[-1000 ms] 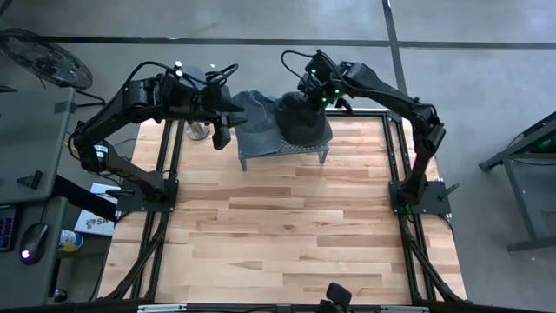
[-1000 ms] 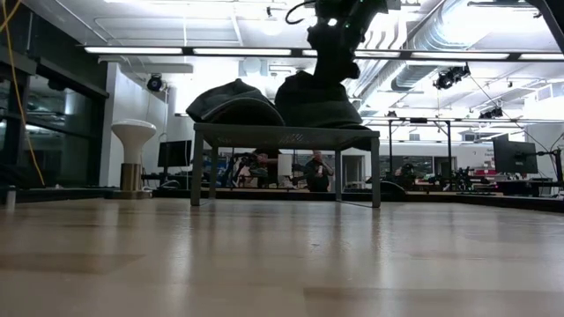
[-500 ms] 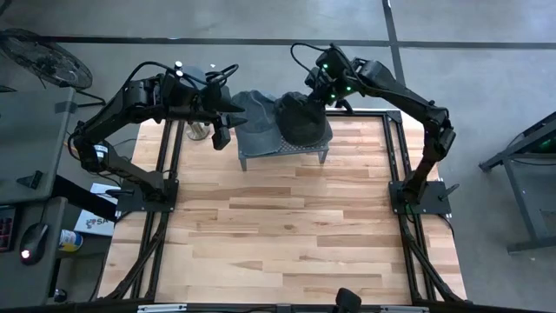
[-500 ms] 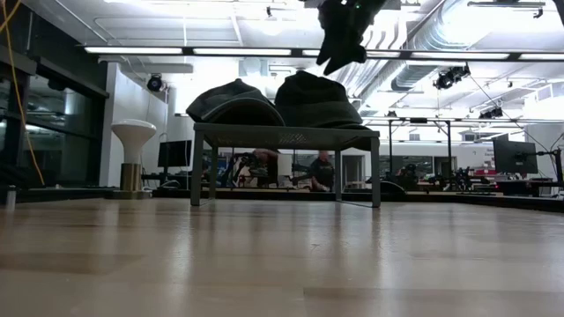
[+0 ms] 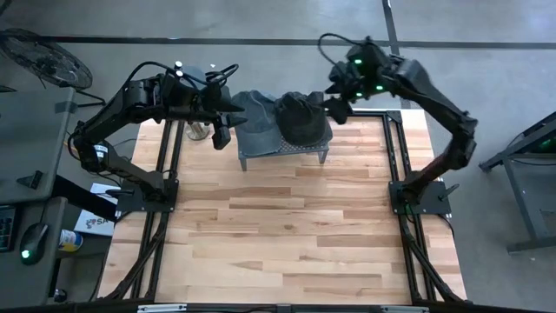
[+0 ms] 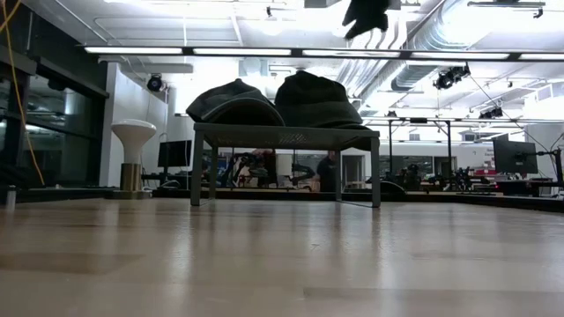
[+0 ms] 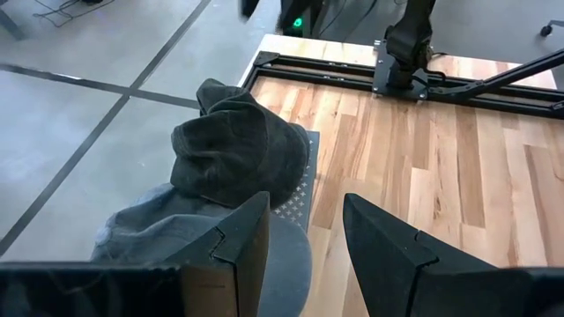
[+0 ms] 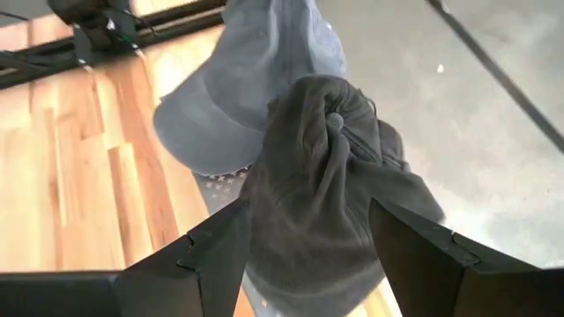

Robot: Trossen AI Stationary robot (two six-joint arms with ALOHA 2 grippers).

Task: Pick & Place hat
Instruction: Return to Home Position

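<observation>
High: right hand (image 5: 337, 106) empty, just beside the black cap (image 5: 301, 117) on the shelf (image 5: 282, 149); left hand (image 5: 221, 130) waits at the shelf's far end, next to the grey cap (image 5: 254, 113)
Low: right hand well above the caps, free air beneath
Left wrist: fingers parted, holding nothing
Right wrist: fingers wide, caps below. Risk: a low swing could snag a brim and drag the caps off the shelf edge; open floor (image 5: 278, 226) lies behind the hand, so I'd stay high

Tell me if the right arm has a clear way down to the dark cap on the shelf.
Probably yes. The right gripper hangs open above the dark cap, slightly aside, with nothing between them; the left gripper waits beside the grey cap.
</observation>
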